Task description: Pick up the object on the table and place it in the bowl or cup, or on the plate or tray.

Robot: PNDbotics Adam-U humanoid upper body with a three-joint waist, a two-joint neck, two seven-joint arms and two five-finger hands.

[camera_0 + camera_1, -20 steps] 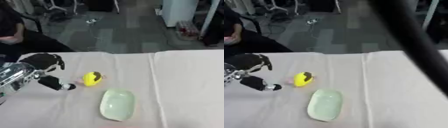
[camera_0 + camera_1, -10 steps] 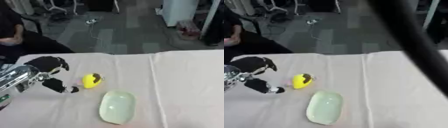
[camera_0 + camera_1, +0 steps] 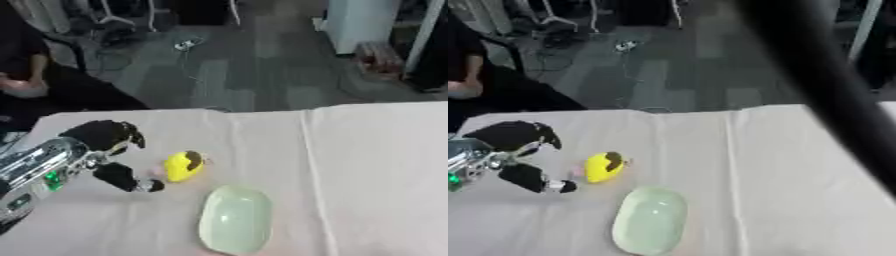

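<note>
left eye: cloth-covered table, grey floor beyond | left hand spread, holding nothing, just left of yellow toy | pale green plate near | right eye: dark bar crosses right side

- The table has a light pinkish cloth on it.
- Behind it is a grey floor.
- Cables lie on the floor.
- A white cabinet stands far back.
</note>
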